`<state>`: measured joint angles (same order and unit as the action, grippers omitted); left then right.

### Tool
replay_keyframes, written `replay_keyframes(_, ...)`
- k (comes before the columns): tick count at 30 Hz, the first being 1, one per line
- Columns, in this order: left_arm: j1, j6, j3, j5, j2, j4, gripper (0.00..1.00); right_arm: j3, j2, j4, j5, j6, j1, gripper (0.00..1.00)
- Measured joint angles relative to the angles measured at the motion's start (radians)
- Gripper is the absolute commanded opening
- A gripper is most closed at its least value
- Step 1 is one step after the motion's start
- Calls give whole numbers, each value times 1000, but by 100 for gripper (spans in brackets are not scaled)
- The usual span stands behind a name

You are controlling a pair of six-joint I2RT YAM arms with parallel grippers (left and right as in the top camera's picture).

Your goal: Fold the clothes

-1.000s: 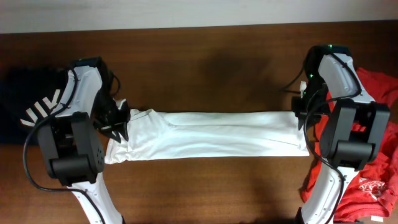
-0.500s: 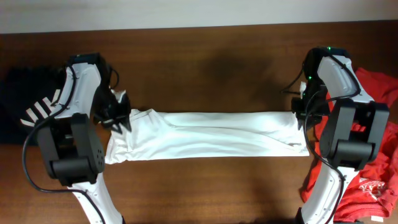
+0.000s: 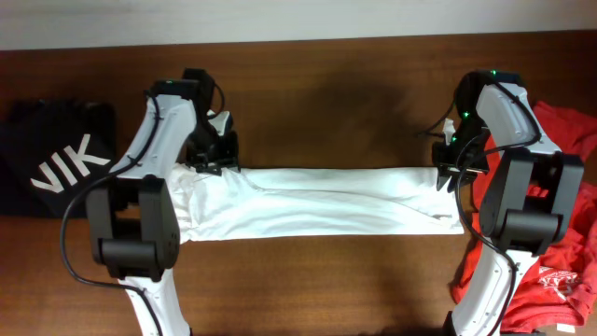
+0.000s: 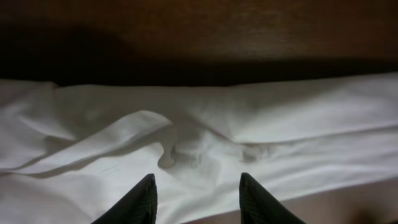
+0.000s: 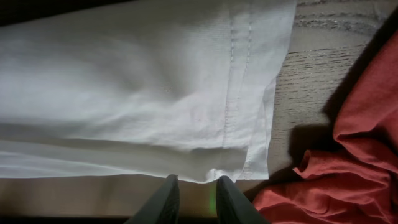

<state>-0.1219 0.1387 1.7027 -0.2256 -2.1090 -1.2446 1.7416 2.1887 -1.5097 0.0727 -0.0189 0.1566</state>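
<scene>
- White short-sleeved cotton T-shirt (image 3: 317,201) is lying lengthwise between both arms
- left claw (image 4: 196,186) is hovering spread, empty, over one end
- right claw (image 5: 194,186) is hanging barely parted, empty, at the other hem

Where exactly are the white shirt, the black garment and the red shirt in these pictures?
white shirt (image 3: 317,201): overhead view, middle of the folded strip.
black garment (image 3: 58,161): overhead view, left edge, by the white letters.
red shirt (image 5: 367,118): right wrist view, the crumpled cloth at the right edge.

Both arms arch forward, left tool (image 4: 196,177) spread wide and empty, right tool (image 5: 197,179) only narrowly parted.
</scene>
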Motion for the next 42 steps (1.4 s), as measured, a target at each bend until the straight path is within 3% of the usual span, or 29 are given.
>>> replay_keyframes(2,-10,28,-23,24,0,21,38,0,0,0,0,2,0,25)
replay_keyframes(5,-15,53,-58,45,0,74,12,0,0,2,0,2,0,24)
replay_keyframes(9,-15,64,-81,41,0,107,0,0,0,4,0,2,0,24)
replay_keyframes(16,-34,-112,-85,-203,0,-13,1,0,0,5,1,5,0,24)
replay_keyframes(22,-68,-200,-86,-265,0,-126,3,0,0,8,1,5,0,24)
replay_keyframes(25,-72,-215,-86,-265,0,-126,17,0,0,8,0,5,0,24)
replay_keyframes(35,-72,-177,-89,-264,0,74,25,0,0,8,1,5,0,25)
replay_keyframes(42,-60,-122,-89,-233,1,83,25,0,0,8,0,5,0,25)
